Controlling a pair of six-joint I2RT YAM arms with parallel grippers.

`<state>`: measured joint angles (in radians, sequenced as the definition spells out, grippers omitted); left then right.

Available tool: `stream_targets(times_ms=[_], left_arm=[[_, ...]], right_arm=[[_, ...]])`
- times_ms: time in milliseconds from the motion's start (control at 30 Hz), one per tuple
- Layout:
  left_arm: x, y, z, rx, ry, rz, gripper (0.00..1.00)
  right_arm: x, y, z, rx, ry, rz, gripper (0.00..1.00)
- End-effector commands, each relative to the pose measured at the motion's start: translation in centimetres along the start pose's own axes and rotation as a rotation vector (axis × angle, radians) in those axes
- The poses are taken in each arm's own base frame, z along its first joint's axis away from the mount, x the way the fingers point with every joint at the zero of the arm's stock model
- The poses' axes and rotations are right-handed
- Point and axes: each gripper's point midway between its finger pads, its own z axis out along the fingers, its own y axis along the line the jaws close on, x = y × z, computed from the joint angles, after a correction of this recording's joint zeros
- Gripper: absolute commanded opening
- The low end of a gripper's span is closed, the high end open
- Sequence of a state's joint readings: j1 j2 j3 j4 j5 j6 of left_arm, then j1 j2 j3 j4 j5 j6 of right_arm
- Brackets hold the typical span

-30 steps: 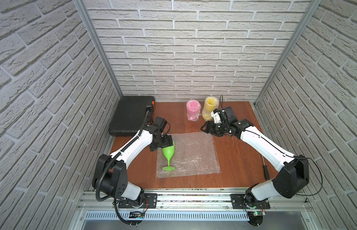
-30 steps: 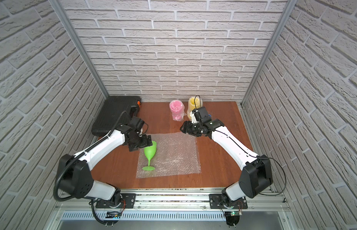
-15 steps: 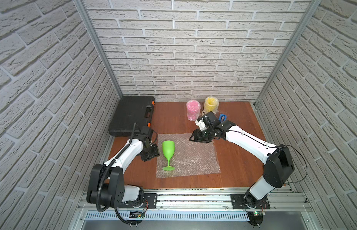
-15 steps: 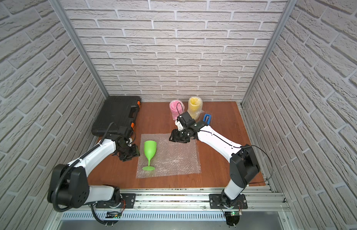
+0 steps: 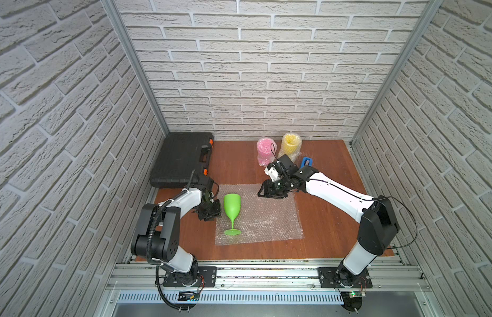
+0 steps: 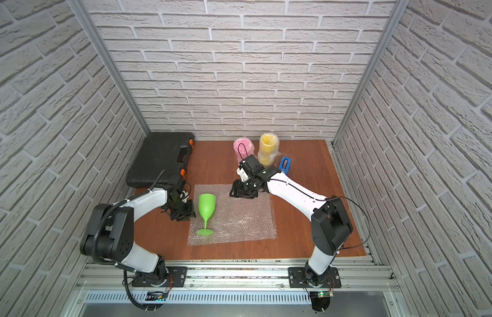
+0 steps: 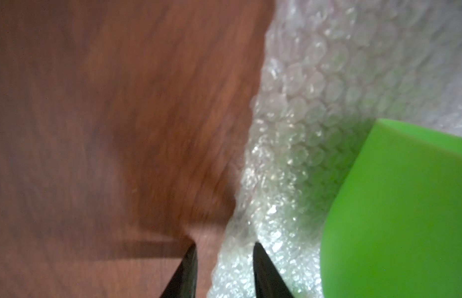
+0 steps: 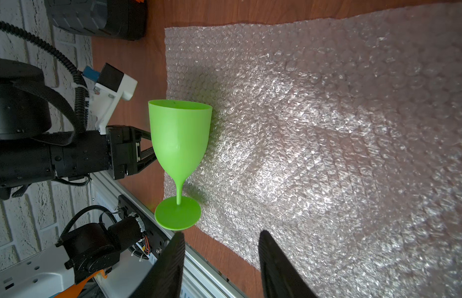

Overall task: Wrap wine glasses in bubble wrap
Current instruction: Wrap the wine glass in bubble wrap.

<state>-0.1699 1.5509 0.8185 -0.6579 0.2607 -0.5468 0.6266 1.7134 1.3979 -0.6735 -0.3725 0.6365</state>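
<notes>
A lime green wine glass (image 5: 232,207) (image 6: 206,205) lies on its side near the left edge of a flat sheet of bubble wrap (image 5: 267,219) (image 6: 239,219). Low beside that edge, just left of the bowl, my left gripper (image 5: 212,212) (image 7: 223,249) is open with a narrow gap. The wrap's border (image 7: 315,103) lies in the gap, ungripped. Over the sheet's far edge my right gripper (image 5: 262,192) (image 8: 221,236) hangs open and empty, facing the green glass (image 8: 179,139). The pink (image 5: 264,153) and yellow (image 5: 290,145) wine glasses stand at the back, wrapped in bubble wrap.
A black tool case (image 5: 181,162) lies at the back left, close behind my left arm. A blue tape dispenser (image 5: 306,162) sits right of the yellow glass, behind my right wrist. Brick walls close in three sides, and a metal rail (image 5: 253,271) runs along the front.
My left gripper drew back left from the green glass, dropped to the sheet's edge and narrowed its jaws. My right gripper moved from the back glasses to the sheet's far edge.
</notes>
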Motion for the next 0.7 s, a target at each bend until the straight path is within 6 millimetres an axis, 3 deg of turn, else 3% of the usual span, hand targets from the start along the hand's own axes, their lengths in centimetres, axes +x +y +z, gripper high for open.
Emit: stream_targets(times_ms=[0,133,233,533,667], left_arm=[[-0.7,-1.0,0.2,0.055,-0.009,0.037,0.22],[-0.9,-2.2,-0.5,0.119,-0.024,0.064,0.06],[-1.1,-2.8,-1.9,0.138,-0.054,0.081,0.01],[-1.0,-6.3,-6.7,0.245,-0.138,0.134,0.0],[-0.9,-8.3,-8.3,0.282,-0.163,0.173,0.0]], right_arm=[[-0.1,0.7,0.0,-0.013,0.004,-0.012,0.48],[-0.1,0.3,0.4,0.006,0.006,-0.003,0.47],[0.0,-0.1,0.8,0.017,0.016,-0.001,0.46],[0.3,-2.7,3.9,0.092,0.06,0.029,0.4],[-0.1,-2.9,5.2,0.076,0.051,0.036,0.36]])
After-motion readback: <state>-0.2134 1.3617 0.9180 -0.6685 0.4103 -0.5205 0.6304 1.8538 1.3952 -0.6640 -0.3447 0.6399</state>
